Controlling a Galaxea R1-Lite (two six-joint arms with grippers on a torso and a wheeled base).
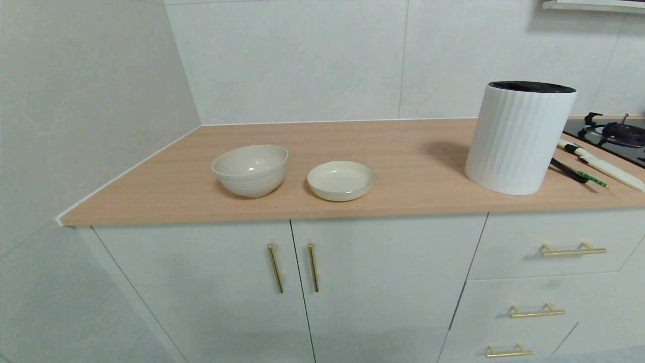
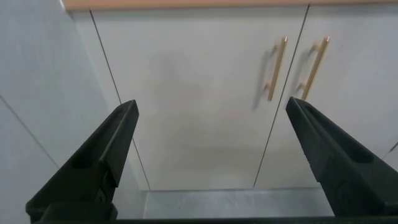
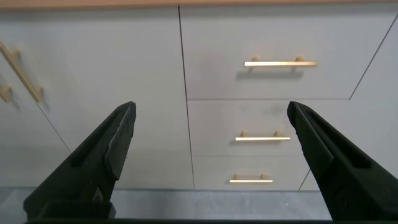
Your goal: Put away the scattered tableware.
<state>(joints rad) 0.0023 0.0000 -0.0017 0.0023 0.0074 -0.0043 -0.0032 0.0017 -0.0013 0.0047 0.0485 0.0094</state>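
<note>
The left gripper [image 2: 211,106] is held low before the flat white cupboard doors [image 2: 186,143]. Its dark, wedge-shaped fingers [image 2: 106,149] are spread wide and nothing is held between them. The right gripper [image 3: 211,107] is spread just as wide and is likewise unloaded, set before a stack of white drawers [image 3: 280,87]. Slim brass bar handles [image 1: 275,267] are fitted upright on the doors and level on the drawers.

Above the cupboards, the bench [image 1: 403,151] is seen as a matte slab of pale wood grain with a straight front edge. Toward its front, nearer the left corner, the bowl [image 1: 250,169] is set upright. It is deep, round and cream-glazed, ringed with faint ridges outside, and it is empty. Just to its right, apart from it, the shallow dish [image 1: 340,180] is placed. It has the same cream glaze and a low rim, and it is also empty. Both are left in open view.

Farther right, well apart from the dish, a tall white ribbed container [image 1: 519,138] with a dark rim is stood. Past it, three long utensils [image 1: 604,169], one cream, one black and one thin with green marks, are laid flat beside a black hob [image 1: 615,133]. The bench is backed by a wall of large pale tiles [image 1: 302,60].
</note>
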